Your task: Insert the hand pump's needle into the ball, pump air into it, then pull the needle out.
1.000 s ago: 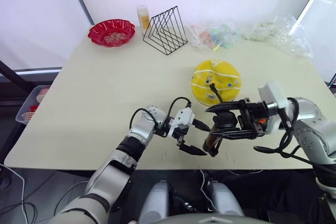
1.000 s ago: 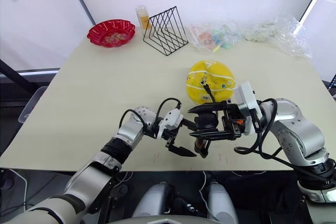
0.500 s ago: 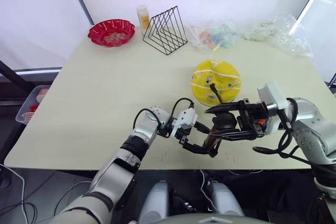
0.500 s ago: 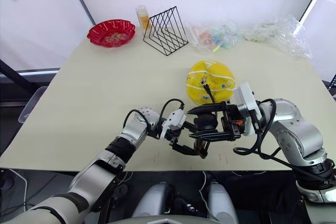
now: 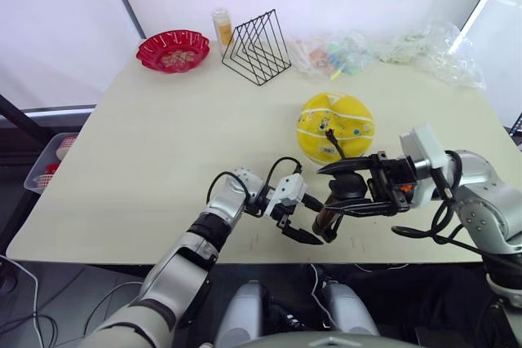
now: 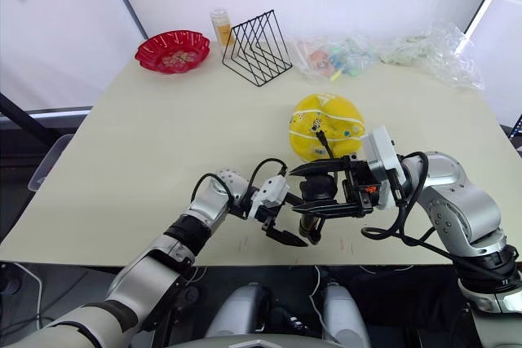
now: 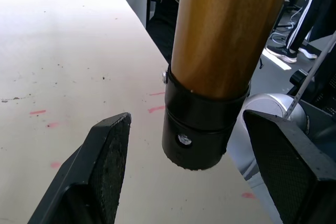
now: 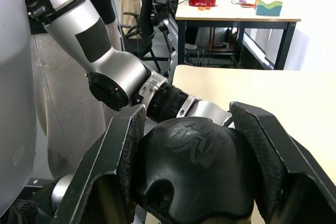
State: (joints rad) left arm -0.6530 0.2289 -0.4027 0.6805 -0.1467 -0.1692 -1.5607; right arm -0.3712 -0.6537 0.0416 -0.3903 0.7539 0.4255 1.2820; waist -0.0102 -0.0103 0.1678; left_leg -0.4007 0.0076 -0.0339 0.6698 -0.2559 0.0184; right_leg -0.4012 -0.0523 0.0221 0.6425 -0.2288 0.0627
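Your right gripper sits at lower right of centre in the left eye view, its two black fingers closed on the black T-handle of the hand pump. In the right wrist view the handle fills the gap between the pads and touches both. The pump's gold-bronze barrel hangs tilted below that handle, near the front edge of the table.

Your left gripper is at lower centre of the left eye view with its fingers spread apart. In the left wrist view they stand on either side of the pump's black lower end cap, touching neither side.

The thin black hose runs up from the pump onto the yellow ball, right of centre and just above the right gripper. You cannot make out the needle itself where the hose meets the ball.

Upper left of the frame holds a red bowl, a black wire rack and a small bottle
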